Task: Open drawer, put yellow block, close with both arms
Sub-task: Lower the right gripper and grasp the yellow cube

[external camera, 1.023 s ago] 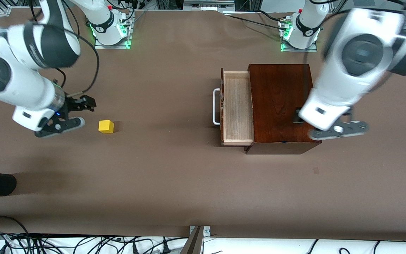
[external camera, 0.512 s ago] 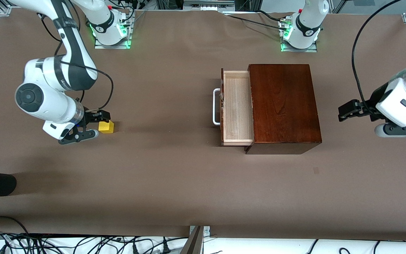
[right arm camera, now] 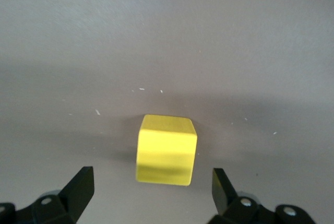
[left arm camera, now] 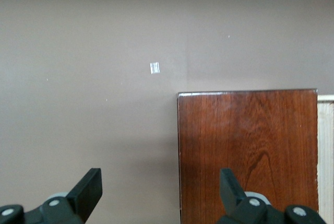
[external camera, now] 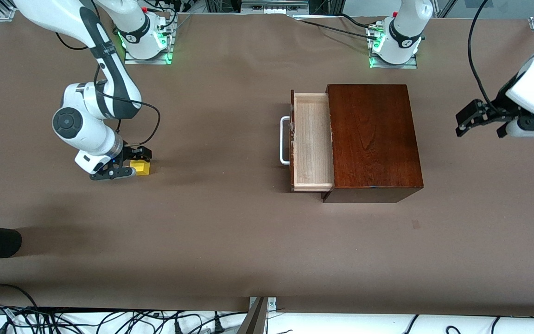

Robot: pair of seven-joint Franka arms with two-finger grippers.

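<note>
Two grippers gape: right gripper [external camera: 133, 161] over the yellow block [external camera: 141, 168], left gripper [external camera: 468, 121] waiting; drawer [external camera: 312, 141] bare.

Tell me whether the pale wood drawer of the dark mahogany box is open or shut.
Open: the pale wood drawer is pulled out of the dark mahogany box, its tray showing bare wood.

Brown-covered table [external camera: 230, 241]; cables [external camera: 109, 320] along its near edge.
</note>
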